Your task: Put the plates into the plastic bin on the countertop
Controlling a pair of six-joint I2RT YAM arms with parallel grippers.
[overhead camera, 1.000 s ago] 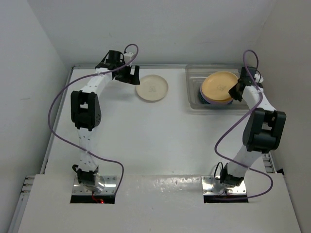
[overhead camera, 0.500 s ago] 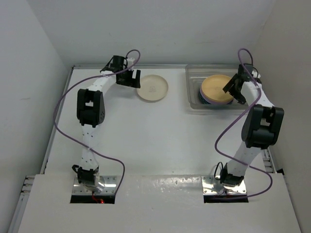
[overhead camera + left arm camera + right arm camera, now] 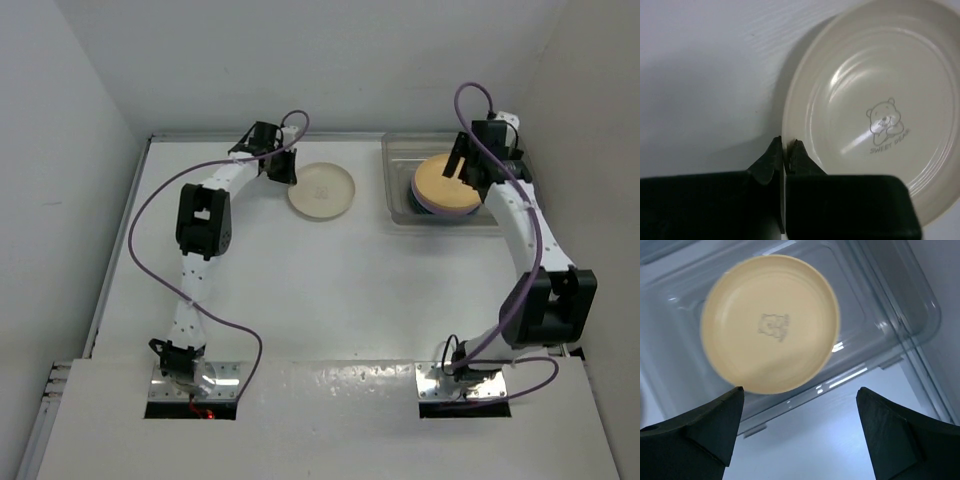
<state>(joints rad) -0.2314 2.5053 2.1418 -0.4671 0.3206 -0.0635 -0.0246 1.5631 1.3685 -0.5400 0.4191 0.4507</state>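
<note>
A cream plate (image 3: 321, 190) lies on the white countertop (image 3: 330, 290) at the back, left of the plastic bin (image 3: 397, 218). My left gripper (image 3: 287, 170) is shut on that plate's left rim; in the left wrist view its fingertips (image 3: 786, 146) pinch the rim of the cream plate (image 3: 875, 110), one inside and one outside. A yellow-orange plate (image 3: 443, 183) tops a stack in the bin, with lavender and teal edges (image 3: 420, 204) showing under it. My right gripper (image 3: 463, 163) hangs open above the bin; in the right wrist view my right gripper (image 3: 800, 395) has nothing between its fingers, and the yellow-orange plate (image 3: 771, 322) lies free in the clear bin (image 3: 900, 315).
White walls close in the countertop at the back and on both sides. The bin stands in the back right corner, close to the right wall. Purple cables loop from both arms over the table.
My left gripper has reached the cream plate and shut on its rim, nudging the plate slightly right. My right gripper has opened, let go of the yellow-orange plate and lifted away over the bin.
</note>
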